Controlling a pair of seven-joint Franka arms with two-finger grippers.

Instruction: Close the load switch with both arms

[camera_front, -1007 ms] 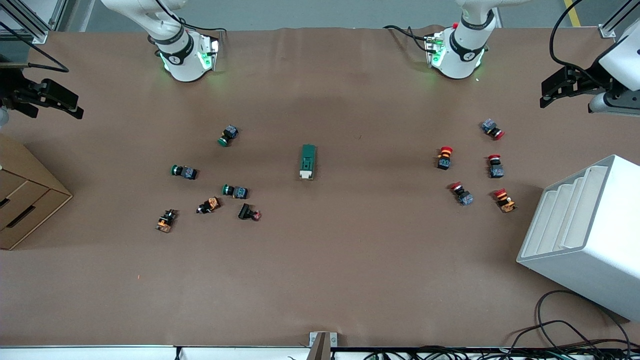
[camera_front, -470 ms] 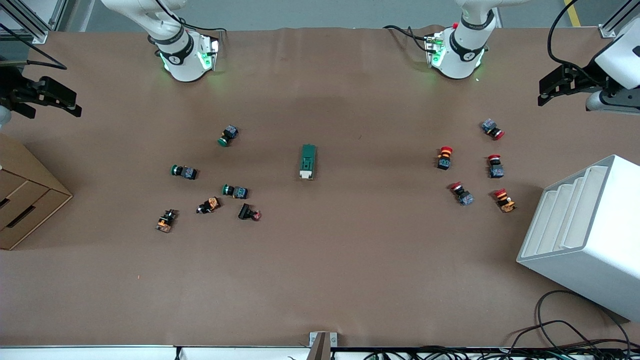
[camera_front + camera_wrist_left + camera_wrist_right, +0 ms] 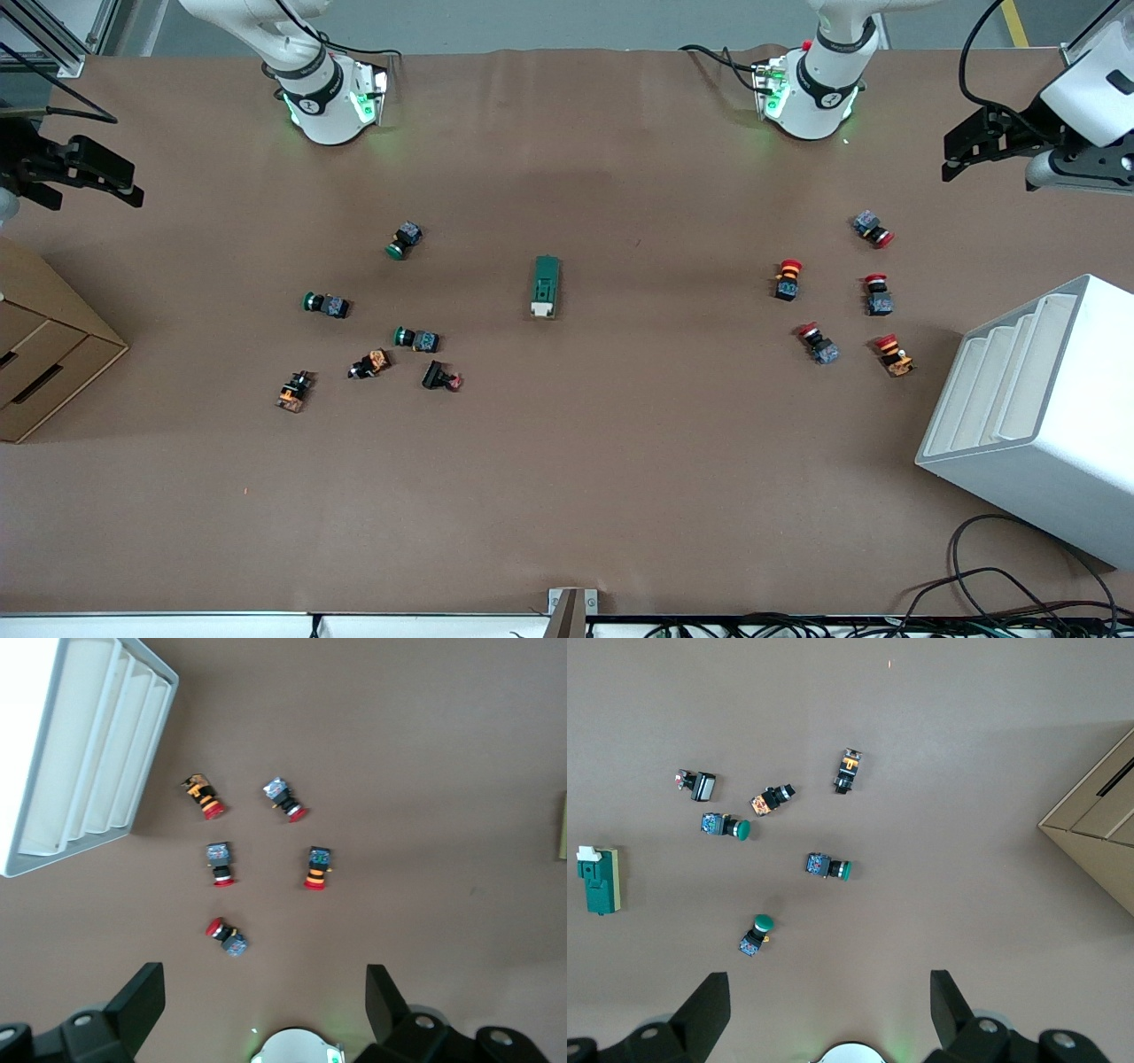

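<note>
Front view first: your white stepped rack [image 3: 1045, 425] sits at the left arm's end, a cardboard drawer box [image 3: 44, 354] at the right arm's. Both grippers hang high at the table's ends, left gripper [image 3: 266, 992] wide open, right gripper [image 3: 830, 992] wide open too. One load switch [image 3: 546, 286] lies mid-table, well apart from everything. It looks light, rigid plastic, likely to skid, so pin the green body on its long sides and press the cream lever [image 3: 541, 308]. Count five red push buttons [image 3: 215, 866] and six green, orange or black parts [image 3: 828, 866].
</note>
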